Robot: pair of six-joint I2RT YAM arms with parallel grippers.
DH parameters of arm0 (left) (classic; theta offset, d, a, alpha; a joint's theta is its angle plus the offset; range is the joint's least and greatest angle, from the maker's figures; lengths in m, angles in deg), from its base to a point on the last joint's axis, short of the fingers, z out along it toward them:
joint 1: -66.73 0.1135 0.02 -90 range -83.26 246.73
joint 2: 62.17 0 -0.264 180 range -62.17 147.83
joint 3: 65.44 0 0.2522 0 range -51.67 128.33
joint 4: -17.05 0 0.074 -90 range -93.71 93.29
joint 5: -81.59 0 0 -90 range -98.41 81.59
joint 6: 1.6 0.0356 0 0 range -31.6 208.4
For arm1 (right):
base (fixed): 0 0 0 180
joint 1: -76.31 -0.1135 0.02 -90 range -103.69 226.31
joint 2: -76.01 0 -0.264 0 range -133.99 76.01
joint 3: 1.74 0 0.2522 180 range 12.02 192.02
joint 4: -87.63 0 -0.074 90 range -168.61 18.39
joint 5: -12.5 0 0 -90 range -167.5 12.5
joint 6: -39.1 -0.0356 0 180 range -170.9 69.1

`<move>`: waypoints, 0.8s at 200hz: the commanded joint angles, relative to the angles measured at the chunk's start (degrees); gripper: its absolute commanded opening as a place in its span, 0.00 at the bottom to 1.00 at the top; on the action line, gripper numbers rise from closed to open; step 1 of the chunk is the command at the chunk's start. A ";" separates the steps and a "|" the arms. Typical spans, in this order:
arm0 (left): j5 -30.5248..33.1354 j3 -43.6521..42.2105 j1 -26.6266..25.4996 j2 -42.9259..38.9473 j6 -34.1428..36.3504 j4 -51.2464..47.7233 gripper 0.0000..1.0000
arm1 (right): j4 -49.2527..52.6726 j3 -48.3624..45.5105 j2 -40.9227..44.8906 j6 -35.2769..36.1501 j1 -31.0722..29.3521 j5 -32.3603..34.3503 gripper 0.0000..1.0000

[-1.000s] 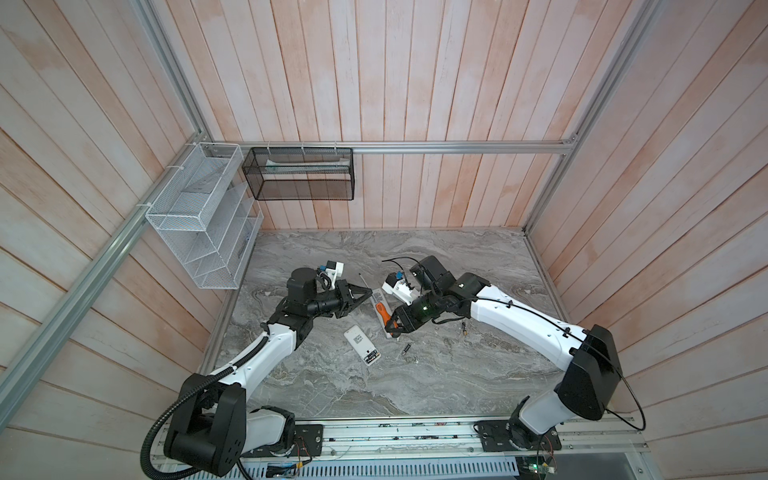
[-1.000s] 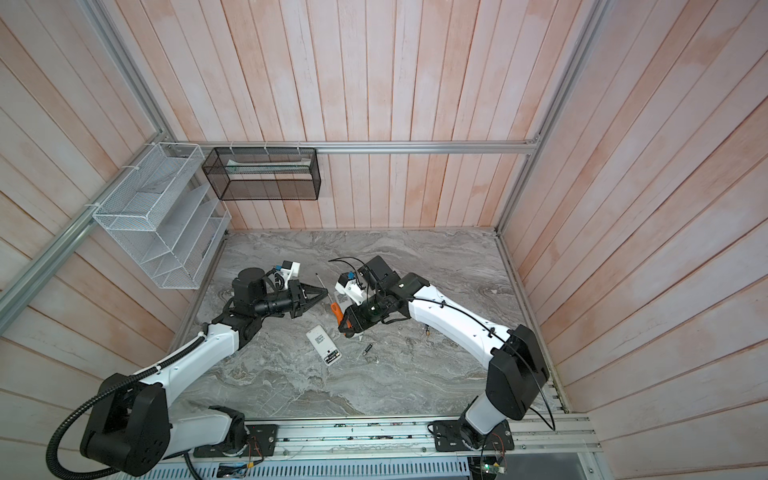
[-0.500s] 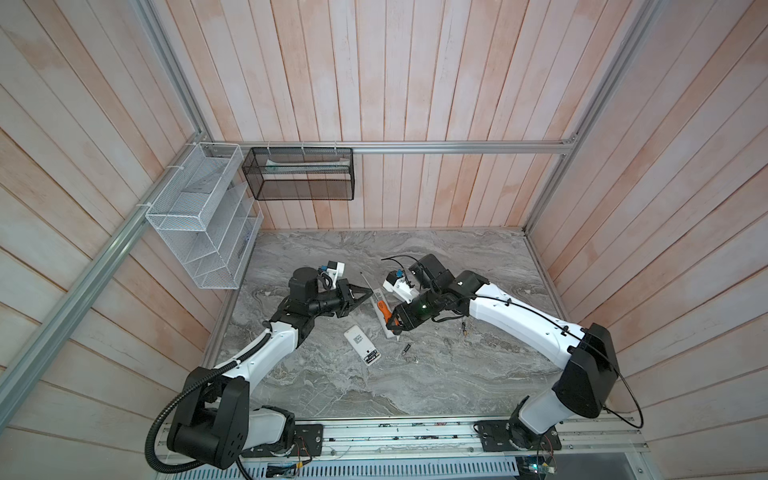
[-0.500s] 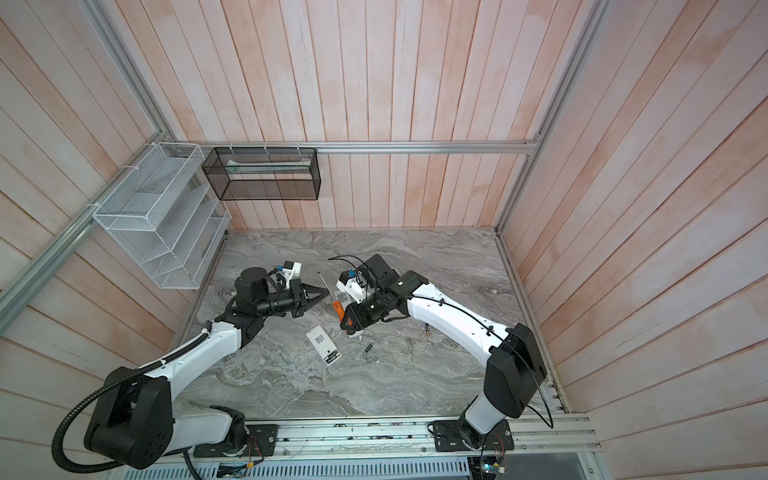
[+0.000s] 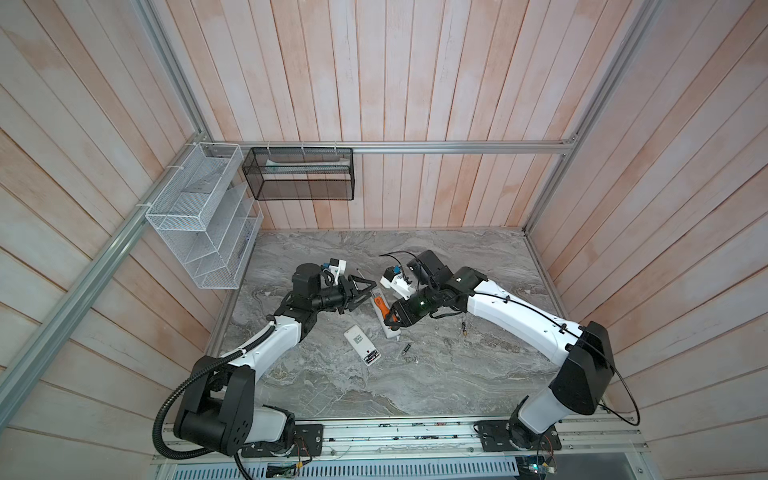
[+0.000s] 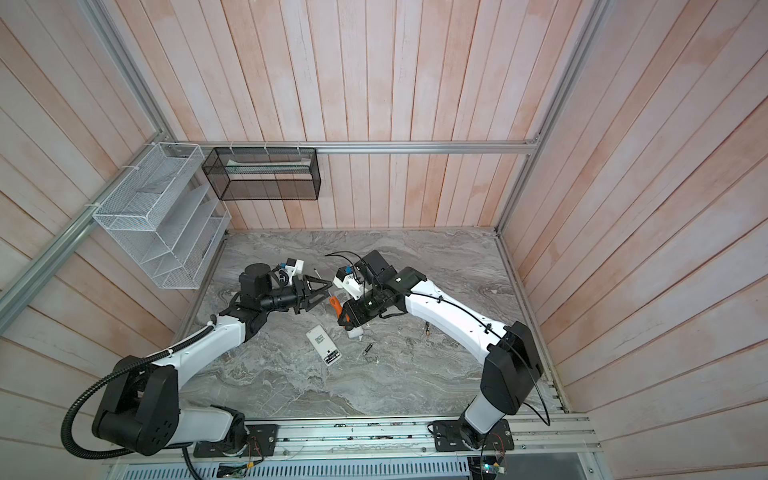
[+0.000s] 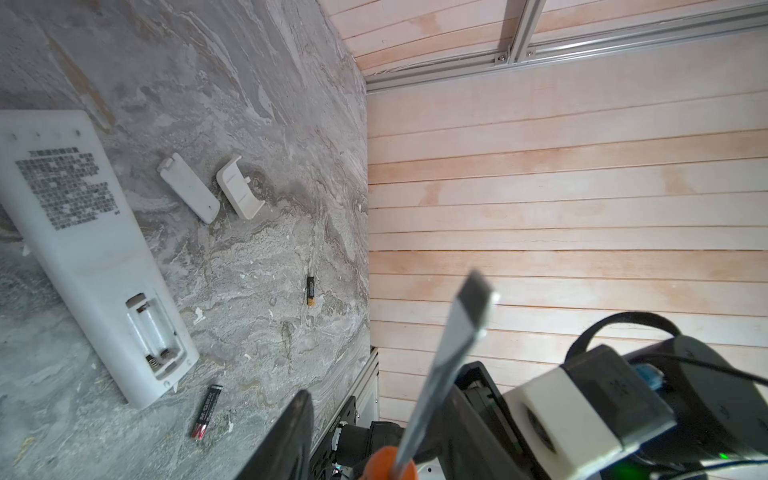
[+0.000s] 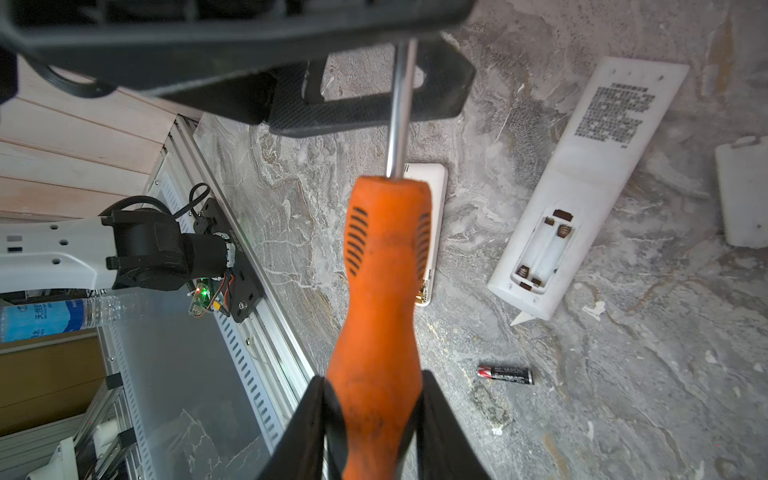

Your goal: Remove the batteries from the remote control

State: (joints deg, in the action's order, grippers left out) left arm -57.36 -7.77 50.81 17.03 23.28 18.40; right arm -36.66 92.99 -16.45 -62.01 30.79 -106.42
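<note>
Grey marbled bench carried a long remote, bay empty; a smaller remote; two white covers; two loose batteries, well apart.

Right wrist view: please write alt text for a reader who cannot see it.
The right jaws clamp an orange-handled screwdriver, its shaft reaching the black left jaws. On the marble table lie a white remote control with its battery compartment empty, and one loose battery.
</note>
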 commanded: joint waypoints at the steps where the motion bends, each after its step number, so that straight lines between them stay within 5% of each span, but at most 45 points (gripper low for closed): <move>1: 1.25 1.89 -0.13 1.27 0.30 1.44 0.42 | 1.32 1.65 -0.90 1.86 -0.34 -2.00 0.07; 58: 1.93 3.12 -0.16 2.48 -0.18 1.84 0.00 | 2.92 1.82 -1.31 2.87 -0.36 0.27 0.08; 89: 2.14 2.42 -0.18 2.48 -1.35 3.40 0.00 | 2.72 2.31 -1.22 2.70 -0.20 1.50 0.21; 119: 3.76 1.92 -0.16 2.68 -4.82 5.27 0.00 | -0.45 1.23 1.74 0.25 2.67 0.45 0.46; 133: 4.59 1.72 -0.15 3.17 -7.21 6.39 0.00 | -4.80 -0.84 5.19 -2.98 5.67 -0.52 0.65; 154: 7.22 0.56 -0.17 3.51 -12.48 9.24 0.00 | -19.28 -8.75 13.26 -13.16 11.57 -3.85 0.97; 160: 8.47 -0.34 -0.16 3.38 -14.57 10.82 0.00 | -25.71 -12.79 15.95 -17.66 13.04 -5.06 0.98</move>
State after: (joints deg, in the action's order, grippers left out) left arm -52.83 -6.49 50.81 19.94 16.26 22.64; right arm -43.39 88.58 -10.44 -66.93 38.31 -107.15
